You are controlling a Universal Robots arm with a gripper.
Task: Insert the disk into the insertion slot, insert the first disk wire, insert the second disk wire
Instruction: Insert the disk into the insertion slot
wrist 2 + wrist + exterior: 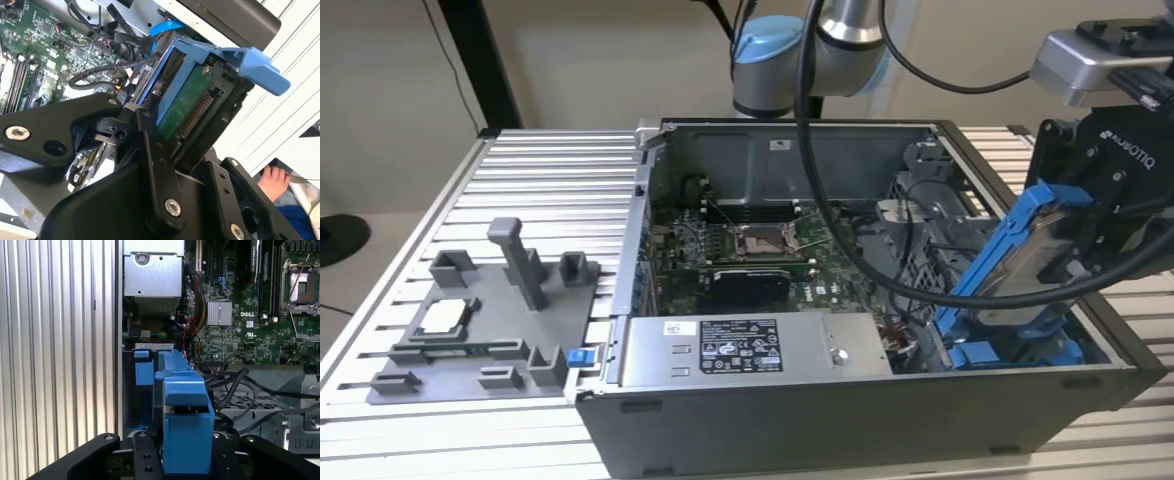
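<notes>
My gripper [1078, 262] is shut on the disk [1045, 258], a silver-grey drive clipped in a bright blue frame. I hold it tilted above the case's end at the exterior view's right. Its lower end reaches down toward the insertion slot [1014, 352], a bay with blue rails. In the second wrist view the disk [186, 106] shows its green board and connector between my black fingers [156, 150]. In the first wrist view the blue frame [183, 407] lines up over the slot's blue rail [144, 368]. Black wires [235, 384] lie loose in the case beside the slot.
The open computer case holds a green motherboard [754, 250] and a grey labelled power-supply box [747, 350]. My arm's black cable [834, 230] hangs across the case. A grey fixture [480, 320] sits on the slatted table. A person's hand [272, 181] is beyond the case.
</notes>
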